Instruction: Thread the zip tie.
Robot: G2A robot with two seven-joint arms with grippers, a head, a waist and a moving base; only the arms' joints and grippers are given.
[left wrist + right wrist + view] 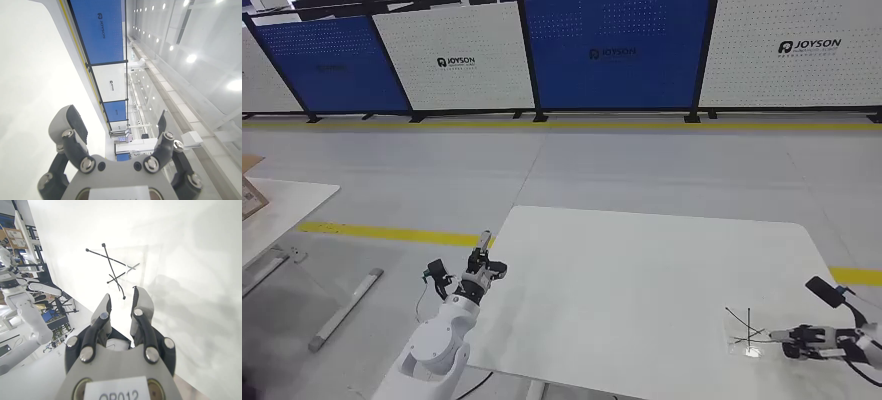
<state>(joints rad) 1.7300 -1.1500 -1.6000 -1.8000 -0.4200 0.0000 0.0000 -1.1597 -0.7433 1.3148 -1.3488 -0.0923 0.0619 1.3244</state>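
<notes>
Right end effector (pixel 121 291) parted, near crossed zip ties (pixel 108 258), perhaps three, white table (pixel 642 280)

I see black zip ties (pixel 108 258) on my plain white counter (pixel 642 290). My left claw (pixel 119 117) and right claw (pixel 122 296) are grey with black pads (pixel 77 121). The panels (pixel 617 50) are dotted blue and white.

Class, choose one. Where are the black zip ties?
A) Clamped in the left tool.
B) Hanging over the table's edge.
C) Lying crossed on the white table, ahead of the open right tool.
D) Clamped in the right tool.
C: the zip ties lie crossed on the table just ahead of the right tool, which is open and holds nothing.
</notes>
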